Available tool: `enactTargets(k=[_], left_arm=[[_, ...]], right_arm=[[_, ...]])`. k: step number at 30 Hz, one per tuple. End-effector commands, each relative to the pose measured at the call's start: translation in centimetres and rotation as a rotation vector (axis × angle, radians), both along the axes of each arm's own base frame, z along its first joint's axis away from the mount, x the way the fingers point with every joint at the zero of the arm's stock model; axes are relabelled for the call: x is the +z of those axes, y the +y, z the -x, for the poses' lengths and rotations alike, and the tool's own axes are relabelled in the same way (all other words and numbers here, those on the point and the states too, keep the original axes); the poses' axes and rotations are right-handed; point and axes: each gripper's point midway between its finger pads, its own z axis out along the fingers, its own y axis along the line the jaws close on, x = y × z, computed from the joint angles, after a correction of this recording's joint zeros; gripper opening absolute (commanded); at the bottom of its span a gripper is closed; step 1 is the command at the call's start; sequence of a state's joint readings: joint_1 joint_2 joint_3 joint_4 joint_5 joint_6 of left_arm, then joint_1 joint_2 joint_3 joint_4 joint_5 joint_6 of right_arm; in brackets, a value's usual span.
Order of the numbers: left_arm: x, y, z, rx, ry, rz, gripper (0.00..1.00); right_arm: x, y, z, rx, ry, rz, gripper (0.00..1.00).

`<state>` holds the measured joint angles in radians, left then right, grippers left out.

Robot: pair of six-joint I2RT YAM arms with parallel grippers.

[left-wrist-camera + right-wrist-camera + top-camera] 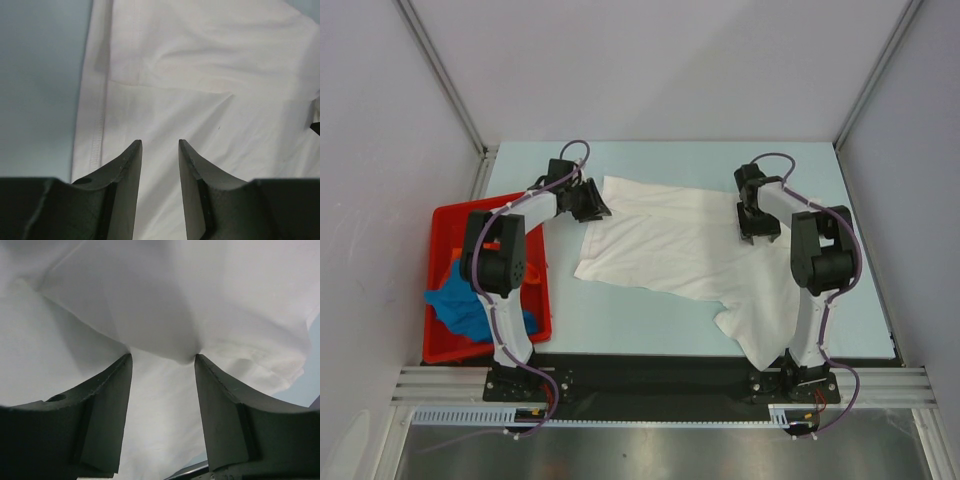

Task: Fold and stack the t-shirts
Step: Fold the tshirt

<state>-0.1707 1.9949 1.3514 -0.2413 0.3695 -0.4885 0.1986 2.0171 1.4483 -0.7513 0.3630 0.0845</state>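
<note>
A white t-shirt [680,245] lies spread and rumpled on the pale blue table, one part trailing to the near edge by the right arm's base. My left gripper [592,205] is open over the shirt's far left corner. In the left wrist view the gripper [160,145] has white cloth [200,75] below it and the stitched hem [95,135] to its left. My right gripper [758,228] is open over the shirt's right side. In the right wrist view the gripper [162,359] has a bulge of white cloth [160,315] against its fingertips. No black graphic shows.
A red bin [455,212] stands at the table's left edge beside the left arm, holding a crumpled blue shirt [470,305] and a bit of orange cloth [448,270]. White booth walls close in the table. A black rail runs along the near edge.
</note>
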Motion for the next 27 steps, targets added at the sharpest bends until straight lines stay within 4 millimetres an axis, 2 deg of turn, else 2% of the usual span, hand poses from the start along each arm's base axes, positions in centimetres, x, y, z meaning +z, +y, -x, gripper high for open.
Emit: enactTargets(k=[1, 2, 4, 5, 8, 12, 15, 16, 18, 20, 22, 23, 24, 25, 26, 27], left_arm=[[2.5, 0.0, -0.8, -0.015, -0.083, 0.006, 0.41], [2.6, 0.0, -0.9, -0.015, -0.085, 0.010, 0.41], [2.6, 0.0, -0.8, -0.017, -0.081, 0.011, 0.41], [2.6, 0.0, -0.8, -0.014, -0.081, 0.011, 0.41], [2.5, 0.1, -0.7, -0.015, -0.080, 0.011, 0.41], [2.1, 0.1, -0.6, -0.017, -0.074, 0.020, 0.41], [2.0, 0.1, -0.5, -0.022, -0.066, 0.026, 0.41], [1.9, 0.1, -0.5, -0.021, -0.064, 0.027, 0.41], [1.7, 0.0, -0.5, -0.023, -0.061, 0.031, 0.41], [1.7, 0.1, -0.5, -0.024, -0.061, 0.033, 0.41], [1.7, 0.1, -0.5, -0.023, -0.061, 0.034, 0.41], [1.6, 0.1, -0.5, -0.023, -0.059, 0.034, 0.41], [1.7, 0.1, -0.5, -0.023, -0.060, 0.037, 0.41], [1.6, 0.2, -0.4, -0.022, -0.058, 0.038, 0.41], [1.6, 0.2, -0.4, -0.023, -0.056, 0.041, 0.41], [1.6, 0.2, -0.4, -0.021, -0.056, 0.043, 0.41]], right_arm=[[0.7, -0.9, -2.0, -0.014, -0.041, 0.041, 0.58], [0.1, -1.0, -2.1, -0.015, -0.026, 0.047, 0.54], [0.2, -1.1, -2.6, -0.025, -0.026, 0.045, 0.45], [0.6, -1.1, -3.2, -0.034, -0.044, 0.040, 0.33], [1.9, -1.2, -4.2, -0.041, -0.092, 0.047, 0.18], [2.8, -2.6, -5.0, -0.074, -0.112, 0.067, 0.12], [3.6, -3.8, -5.9, -0.099, -0.138, 0.061, 0.15], [3.7, -3.8, -6.2, -0.099, -0.143, 0.035, 0.25], [4.5, -4.1, -7.4, -0.095, -0.174, 0.019, 0.28], [4.0, -4.5, -8.4, -0.089, -0.173, 0.011, 0.34], [5.1, -5.6, -10.3, -0.118, -0.220, 0.005, 0.41], [3.7, -6.0, -10.7, -0.133, -0.195, -0.001, 0.42], [3.6, -6.4, -11.5, -0.151, -0.206, -0.013, 0.42], [4.9, -6.8, -13.3, -0.162, -0.254, -0.024, 0.43], [4.2, -7.1, -13.9, -0.175, -0.244, -0.021, 0.45], [4.3, -7.2, -13.7, -0.187, -0.224, -0.028, 0.47]])
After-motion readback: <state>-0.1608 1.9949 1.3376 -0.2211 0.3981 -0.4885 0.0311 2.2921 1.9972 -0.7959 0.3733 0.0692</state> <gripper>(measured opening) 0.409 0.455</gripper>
